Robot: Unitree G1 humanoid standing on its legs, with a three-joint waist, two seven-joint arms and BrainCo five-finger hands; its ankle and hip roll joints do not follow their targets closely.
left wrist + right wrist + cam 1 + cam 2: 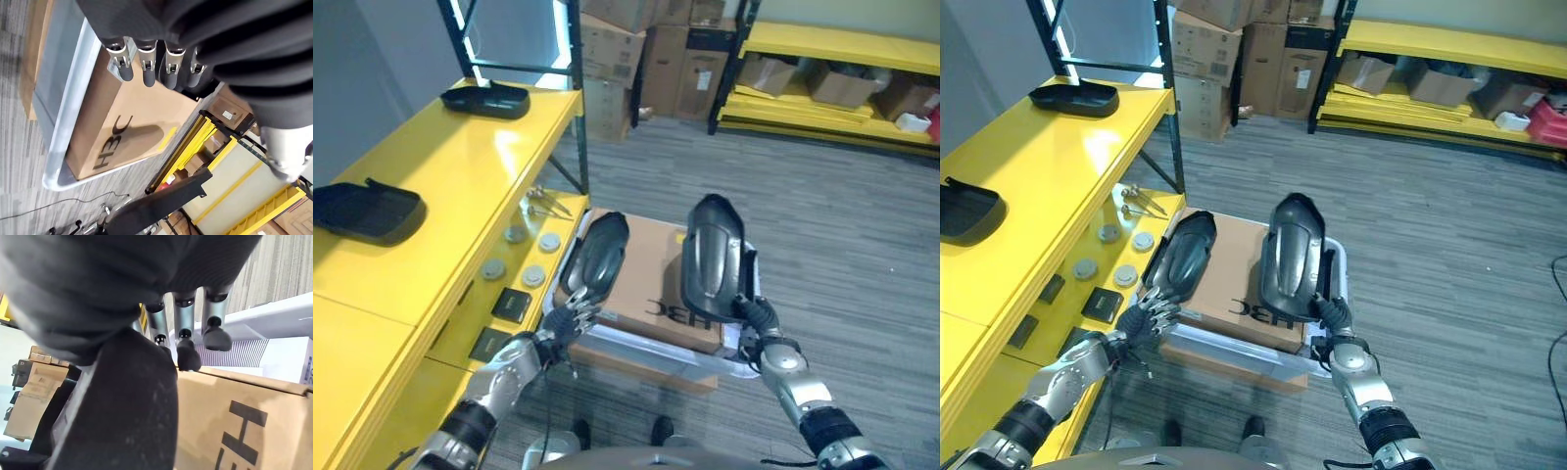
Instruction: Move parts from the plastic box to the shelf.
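Both my hands at the plastic box point(607, 338), a black part in the right one

My right hand point(751, 315) grips a black part point(711, 257) upright above the cardboard; my left hand point(566, 320) is open at the second part point(599, 253), low beside the yellow shelf point(460, 176).

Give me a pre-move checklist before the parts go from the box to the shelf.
1. Right robot hand grips its black part: ok, part raised upright.
2. Left robot hand grips the other black part: not yet; fingers only at its near end.
3. Free room on the yellow shelf: ok, between the two black trays.
4. Cardboard box sits in the plastic box: ok.
5. Swing path over to the shelf: cannot tell.
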